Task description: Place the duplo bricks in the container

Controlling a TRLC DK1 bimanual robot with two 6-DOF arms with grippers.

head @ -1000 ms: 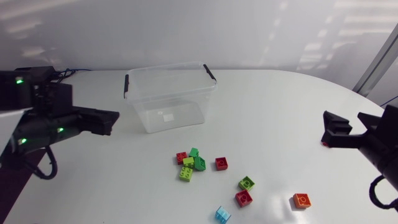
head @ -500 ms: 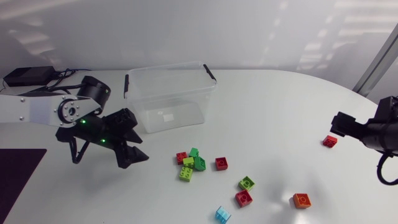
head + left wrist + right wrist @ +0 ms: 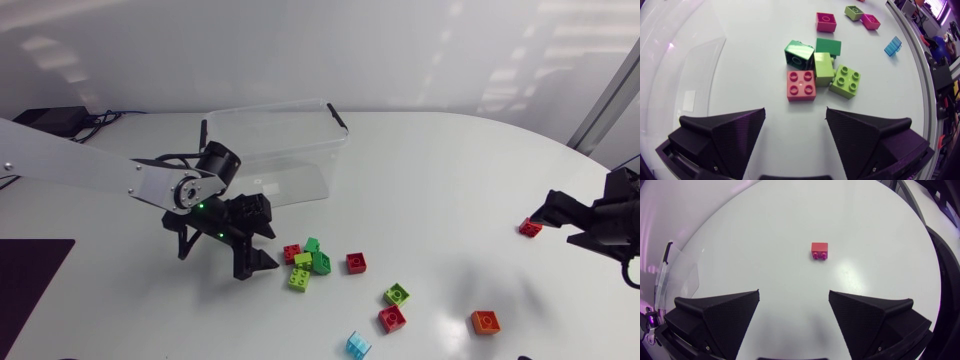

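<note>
1. Across the white surface [image 3: 430,170], the big change is my left arm [image 3: 100,170]. A second ago it sat folded at the left edge, and it has since swung out past the container's front toward the middle.
2. My right arm [image 3: 610,225] has moved less, staying near the right edge and dropping lower.
3. The container [image 3: 300,180] is clear and open-topped, and stands upright at the far side of the surface. I can see nothing in it, so no brick is placed yet and I judge the task to be at its very start.
4. The left tool [image 3: 795,114] has its fingers apart and holds nothing. It sits low over the surface with the cluster [image 3: 306,262] just ahead, which I read as the approach for a first pick.
5. The right tool [image 3: 794,295] is also spread and empty. It is aimed at the lone red brick [image 3: 819,250], which lies ahead of it, untouched.
6. Nearest the left tool in the cluster is a red brick [image 3: 801,86]. It touches a dark green brick [image 3: 800,54] and a small lime brick [image 3: 823,68], and a lime brick [image 3: 847,81] sits beside those.
7. Loose pieces lie further out: a second red brick [image 3: 356,262], a green brick [image 3: 397,294], a third red brick [image 3: 391,318], an orange brick [image 3: 485,321] and a blue brick [image 3: 358,345]. All are well apart from the container.
</note>
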